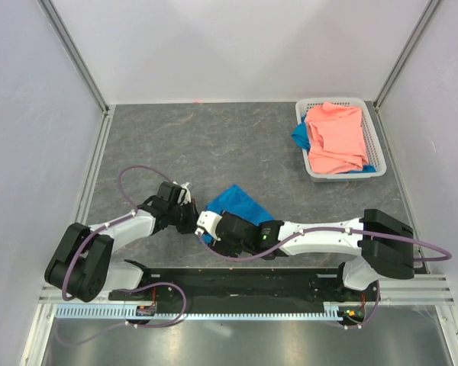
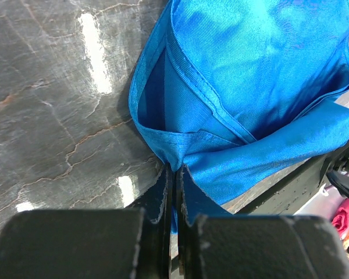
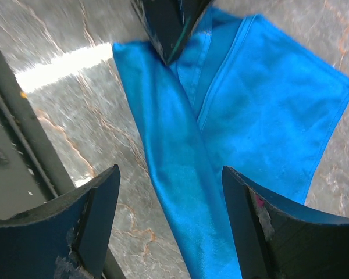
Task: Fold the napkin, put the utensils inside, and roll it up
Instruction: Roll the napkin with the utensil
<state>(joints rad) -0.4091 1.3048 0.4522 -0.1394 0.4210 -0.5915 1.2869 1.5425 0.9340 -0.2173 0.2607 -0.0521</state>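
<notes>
The bright blue napkin (image 1: 242, 203) lies rumpled on the grey table between the two arms, with one side folded over in a long loose pleat (image 3: 180, 192). My left gripper (image 1: 189, 216) is shut on a bunched corner of the napkin (image 2: 244, 87), and cloth shows between its closed fingertips (image 2: 175, 170). My right gripper (image 1: 204, 227) hovers open just above the pleat, its fingers (image 3: 102, 209) standing wide on either side of the fold and touching nothing. The left gripper's dark fingers (image 3: 168, 29) show at the top of the right wrist view. The utensils are out of view.
A white basket (image 1: 375, 141) at the back right holds a salmon-pink cloth (image 1: 336, 137) with a blue scrap (image 1: 298, 137) under it. The black base rail (image 1: 244, 280) runs along the near edge, close in front of the napkin (image 2: 291, 186). White walls enclose the table.
</notes>
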